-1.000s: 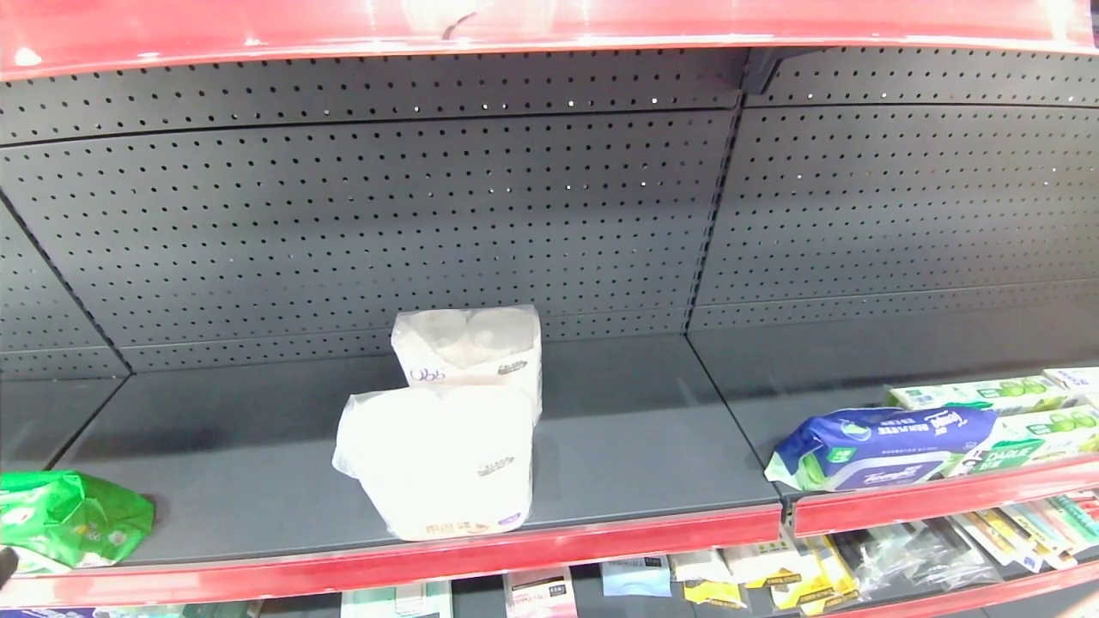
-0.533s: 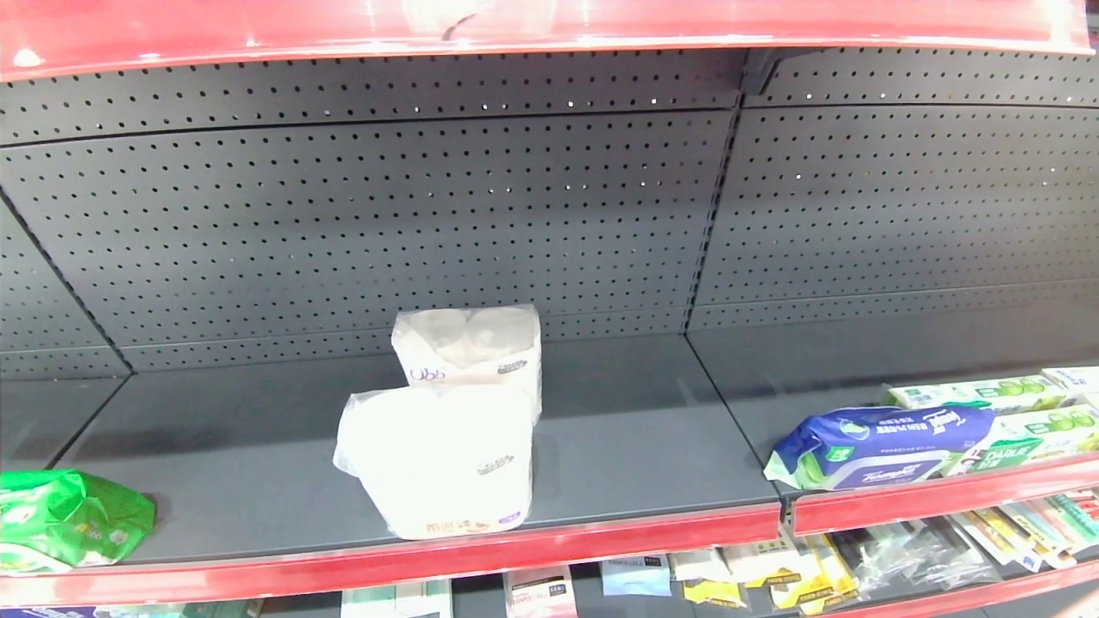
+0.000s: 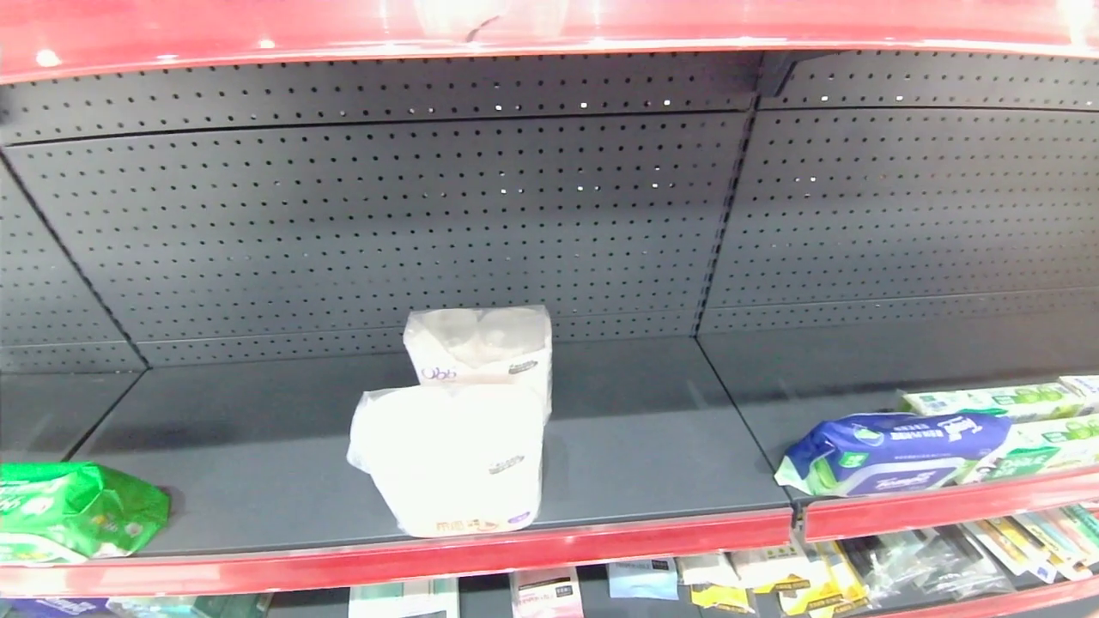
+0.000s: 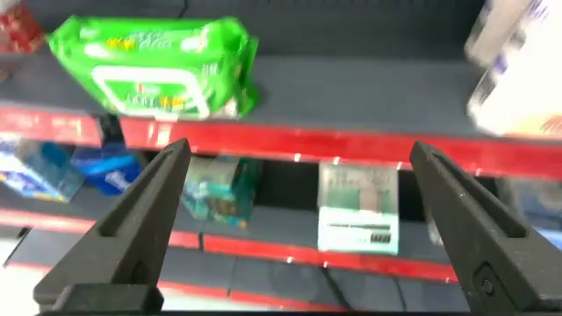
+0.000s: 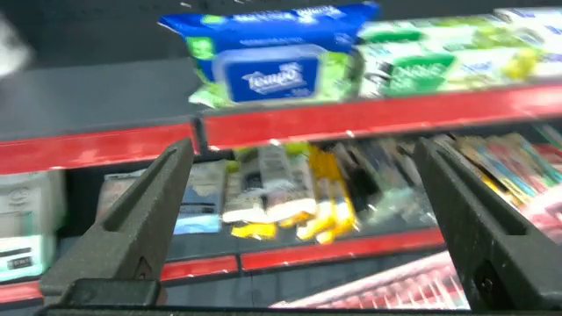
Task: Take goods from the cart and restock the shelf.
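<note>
Two white tissue packs stand on the grey shelf [image 3: 670, 446], one [image 3: 451, 459] at the front edge and another [image 3: 481, 348] right behind it. A green wipes pack [image 3: 73, 511] lies at the shelf's left end, also seen as the green pack [image 4: 154, 66]. A blue wipes pack [image 3: 893, 442] lies on the right section, seen too as the blue pack [image 5: 272, 57]. My left gripper [image 4: 299, 219] is open and holds nothing, below the shelf's red lip. My right gripper [image 5: 303, 219] is open and holds nothing, in front of the lower shelf.
Green-and-white boxes [image 3: 996, 399] lie behind the blue pack. The lower shelf holds small packets [image 3: 773, 579] and a white box [image 4: 356, 206]. A red upper shelf [image 3: 549, 26] overhangs. The perforated back panel [image 3: 429, 215] closes the rear.
The whole head picture has shifted slightly to the right, so the camera has moved. The goods on the shelf keep their places.
</note>
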